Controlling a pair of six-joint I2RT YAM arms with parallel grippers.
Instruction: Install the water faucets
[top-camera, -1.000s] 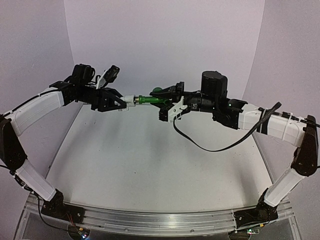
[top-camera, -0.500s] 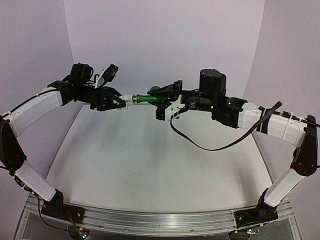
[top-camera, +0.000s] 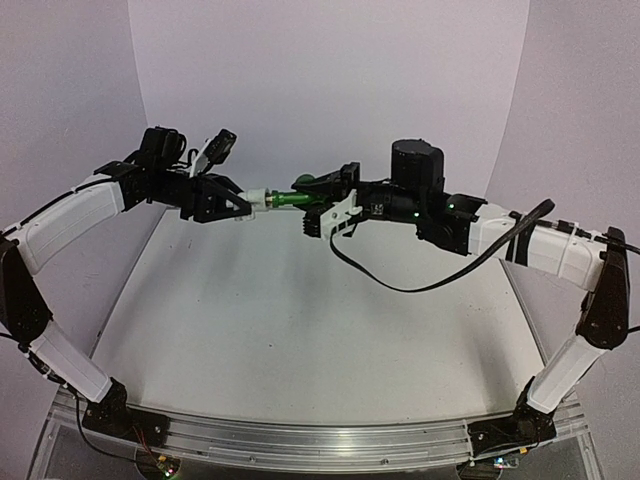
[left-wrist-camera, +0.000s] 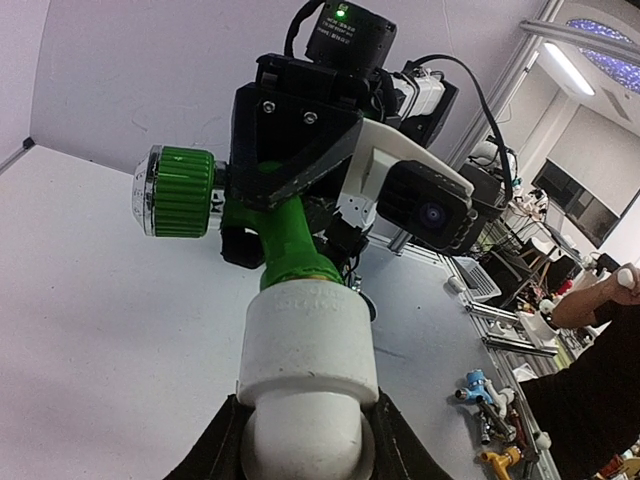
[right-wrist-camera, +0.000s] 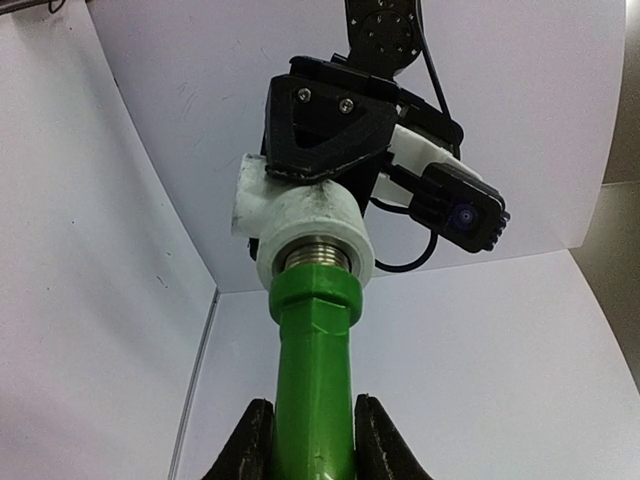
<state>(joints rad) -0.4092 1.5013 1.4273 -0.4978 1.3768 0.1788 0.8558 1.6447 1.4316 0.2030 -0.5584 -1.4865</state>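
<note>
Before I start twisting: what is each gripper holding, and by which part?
The left gripper clamps the white fitting by its rear end; right gripper clamps the green faucet by its stem. Faucet thread enters the fitting.

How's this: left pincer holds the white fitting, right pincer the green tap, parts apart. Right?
Not apart: the tap's threaded end sits in the fitting, per the right wrist view. The left pincer holds the fitting, the right pincer the tap.
</note>
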